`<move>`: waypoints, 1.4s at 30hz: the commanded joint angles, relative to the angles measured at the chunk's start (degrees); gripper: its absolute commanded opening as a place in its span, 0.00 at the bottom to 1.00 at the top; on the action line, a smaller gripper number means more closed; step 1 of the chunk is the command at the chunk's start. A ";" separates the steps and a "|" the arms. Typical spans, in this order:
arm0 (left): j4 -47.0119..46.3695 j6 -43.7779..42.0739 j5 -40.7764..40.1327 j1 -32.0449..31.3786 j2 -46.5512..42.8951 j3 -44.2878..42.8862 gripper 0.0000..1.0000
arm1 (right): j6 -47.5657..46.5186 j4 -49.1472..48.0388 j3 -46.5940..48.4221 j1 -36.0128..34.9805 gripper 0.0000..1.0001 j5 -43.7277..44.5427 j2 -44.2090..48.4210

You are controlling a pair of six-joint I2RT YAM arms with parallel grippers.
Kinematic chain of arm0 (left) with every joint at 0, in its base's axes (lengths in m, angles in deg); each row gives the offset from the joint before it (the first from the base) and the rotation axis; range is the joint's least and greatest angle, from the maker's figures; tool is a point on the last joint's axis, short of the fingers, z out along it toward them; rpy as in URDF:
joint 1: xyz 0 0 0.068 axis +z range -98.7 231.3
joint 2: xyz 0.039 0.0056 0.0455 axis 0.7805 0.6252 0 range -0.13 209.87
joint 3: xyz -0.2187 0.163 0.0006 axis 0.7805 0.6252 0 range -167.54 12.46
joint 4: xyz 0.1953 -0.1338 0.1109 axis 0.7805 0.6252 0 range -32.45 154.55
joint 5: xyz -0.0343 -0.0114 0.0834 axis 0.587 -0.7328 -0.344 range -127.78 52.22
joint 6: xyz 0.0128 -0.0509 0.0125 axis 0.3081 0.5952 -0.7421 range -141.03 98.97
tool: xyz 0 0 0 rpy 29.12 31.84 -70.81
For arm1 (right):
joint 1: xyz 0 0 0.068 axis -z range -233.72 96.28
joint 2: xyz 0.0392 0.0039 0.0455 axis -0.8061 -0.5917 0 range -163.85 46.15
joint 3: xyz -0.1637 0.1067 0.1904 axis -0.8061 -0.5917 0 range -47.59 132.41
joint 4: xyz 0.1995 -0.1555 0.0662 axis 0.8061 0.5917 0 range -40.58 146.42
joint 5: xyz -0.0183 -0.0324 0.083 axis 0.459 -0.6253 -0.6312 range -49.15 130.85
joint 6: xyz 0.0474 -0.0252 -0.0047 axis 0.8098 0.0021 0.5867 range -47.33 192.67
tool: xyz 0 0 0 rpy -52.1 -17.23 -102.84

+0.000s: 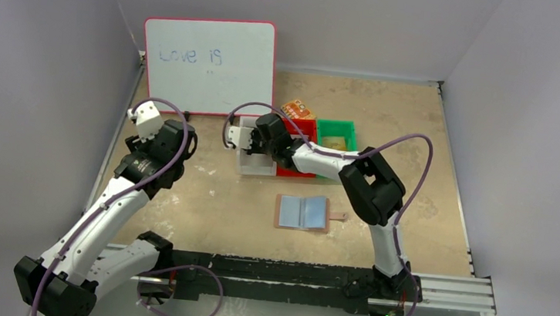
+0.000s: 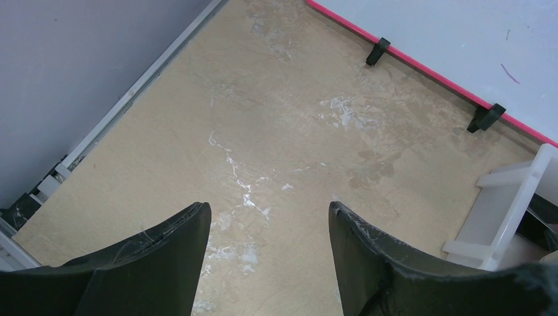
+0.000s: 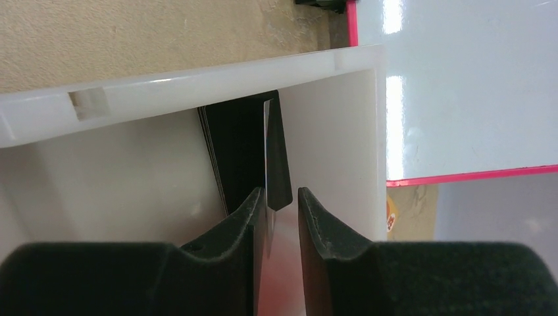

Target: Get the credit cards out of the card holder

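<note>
the card holder (image 1: 302,213) lies open on the desk (image 1: 203,197), centre of the top view, long axis running left to right. the right end effector (image 3: 281,192) hangs over the white bin (image 3: 164,85), up and left of the holder. its jaws are narrowly parted, with a card (image 3: 266,151) edge-on between them, not pinched, beside black cards (image 3: 237,151). the right arm looks nearer. the left end effector (image 2: 270,217) gapes wide over bare desk at far left.
</note>
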 commanded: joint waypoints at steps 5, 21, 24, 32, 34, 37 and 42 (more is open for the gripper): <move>-1.21 -0.97 0.32 0.36 -0.08 -0.42 0.65 | -2.17 2.72 3.43 -0.10 0.35 -2.61 0.09; -1.31 -1.32 0.84 0.38 0.31 -0.40 0.65 | 0.78 0.64 5.34 -0.17 0.36 -0.99 0.94; -1.18 -1.63 1.16 0.36 0.33 -0.51 0.65 | 7.29 -2.08 3.92 -0.34 0.38 -2.14 6.55; -1.09 -1.70 1.37 0.37 0.15 -0.44 0.64 | 52.55 4.01 -5.32 -1.22 0.49 13.10 26.24; -1.24 -1.70 1.44 0.37 0.25 -0.52 0.64 | 63.68 12.60 -6.86 -1.24 0.49 14.09 28.85; -1.39 -1.85 1.55 0.33 0.69 -0.48 0.64 | 76.50 14.65 -16.64 -1.34 0.49 13.71 34.63; -1.42 -1.97 1.77 0.35 1.79 -0.48 0.65 | 91.34 15.35 -31.45 -5.46 0.50 13.08 41.61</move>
